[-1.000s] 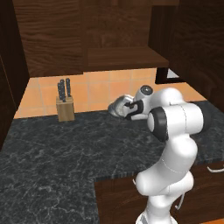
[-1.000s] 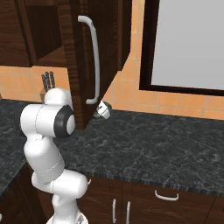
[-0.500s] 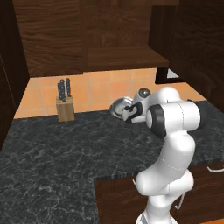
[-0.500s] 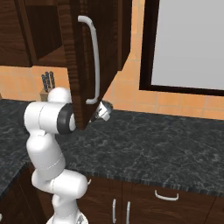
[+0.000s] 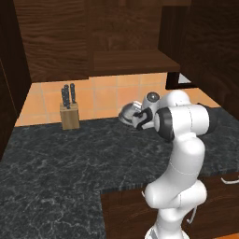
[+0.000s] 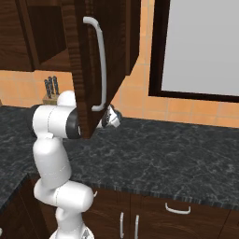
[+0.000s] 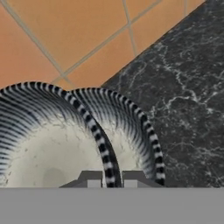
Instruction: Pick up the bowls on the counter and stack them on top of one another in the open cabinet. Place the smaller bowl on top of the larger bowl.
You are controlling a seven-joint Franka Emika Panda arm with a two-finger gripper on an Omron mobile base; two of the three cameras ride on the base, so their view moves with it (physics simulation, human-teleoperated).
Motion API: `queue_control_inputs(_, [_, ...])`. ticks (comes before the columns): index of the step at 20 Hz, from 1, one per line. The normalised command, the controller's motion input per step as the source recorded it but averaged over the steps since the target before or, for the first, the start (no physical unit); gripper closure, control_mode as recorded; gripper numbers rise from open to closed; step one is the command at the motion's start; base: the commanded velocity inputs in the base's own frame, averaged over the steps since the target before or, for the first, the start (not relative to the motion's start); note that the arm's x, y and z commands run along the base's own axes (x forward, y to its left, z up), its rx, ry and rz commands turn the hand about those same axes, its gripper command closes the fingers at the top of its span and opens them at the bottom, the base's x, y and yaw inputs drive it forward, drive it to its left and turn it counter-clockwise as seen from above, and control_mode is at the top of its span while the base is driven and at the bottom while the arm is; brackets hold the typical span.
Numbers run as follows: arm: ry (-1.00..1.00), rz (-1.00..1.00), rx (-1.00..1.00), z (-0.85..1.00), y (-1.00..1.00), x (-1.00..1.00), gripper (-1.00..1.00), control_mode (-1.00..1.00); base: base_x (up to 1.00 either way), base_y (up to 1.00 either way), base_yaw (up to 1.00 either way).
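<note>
The pincer [image 7: 109,177] is clamped on the rim of a bowl [image 7: 48,144]: in the hand view its two dark tips sit either side of the striped, ribbed edge, one inside the pale speckled hollow and one outside it. Just behind that rim, a second ribbed rim [image 7: 140,127] curves in the same view, overlapping the first; which of the two is the wider I cannot tell from here, nor whether they touch. Beyond them lie the black-grey veined counter [image 7: 188,87] and the orange tiled wall [image 7: 65,35]. In the left base view the gripped bowl [image 5: 130,112] is held tilted, near the wall and just above the counter [image 5: 70,154], its silvery-grey domed outside turned toward the camera, with the pincer [image 5: 140,119] at its near edge. Above it hangs the open cabinet [image 5: 135,60], its flat wooden shelf well over the bowl. To the left, well apart, a wooden knife block [image 5: 69,114] with dark handles stands against the tiles. In the right base view the cabinet's open door [image 6: 93,65], with a long pale handle [image 6: 100,65], swings out in front of the arm and hides most of the hand; only a small part of the bowl [image 6: 113,117] peeks past the door's lower edge. A grey window pane [image 6: 200,46] in a dark frame sits to the right.
</note>
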Motion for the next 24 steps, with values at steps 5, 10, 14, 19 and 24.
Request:
queue_control_inputs(5, [0.0, -0.04, 0.0, -0.23, -0.03, 0.0, 1.0, -1.0, 0.0, 0.0, 0.0])
queue_control_inputs(10, [0.0, -0.01, 0.0, -0.12, 0.0, 0.0, 1.0, -1.0, 0.0, 0.0, 0.0])
queue_control_inputs(14, [0.0, 0.0, 0.0, 0.0, 0.0, 0.0, -1.0, -1.0, 0.0, 0.0, 0.0])
queue_control_inputs(19, [0.0, 0.0, 0.0, 0.04, 0.0, 0.11, -1.0, -1.0, 0.0, 0.0, 0.0])
queue_control_inputs(24, [0.0, 0.0, 0.0, 0.4, 0.0, 0.0, -1.0, -1.0, 0.0, 0.0, 0.0])
